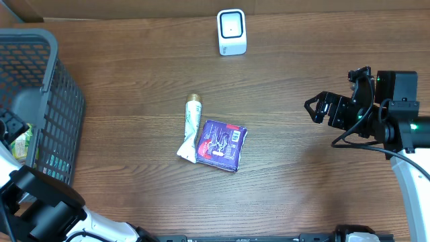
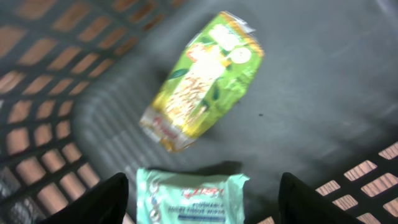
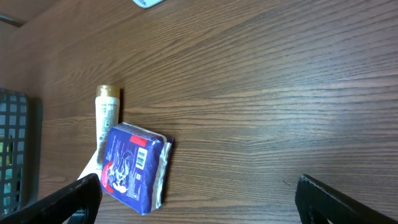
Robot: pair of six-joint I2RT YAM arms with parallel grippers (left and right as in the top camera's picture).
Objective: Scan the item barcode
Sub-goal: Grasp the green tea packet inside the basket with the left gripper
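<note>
Nearest, the left gripper [image 2: 211, 202] hangs with fingers spread inside the grey basket [image 1: 64, 101], over a mint-green packet [image 2: 189, 199], with a green snack bag [image 2: 202, 81] beyond it. At the right, the right gripper [image 1: 312, 109] hovers wide apart and empty above the brown wood desk [image 1: 134, 67]. Mid-desk, the blue packet [image 1: 222, 144] lies barcode up, touching a tube [image 1: 191, 124], and the white scanner [image 1: 232, 31] stands at the far edge.

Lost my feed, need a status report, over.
Left gripper open, above mint packet in basket. Right gripper open, empty. Scanner unobstructed.
</note>
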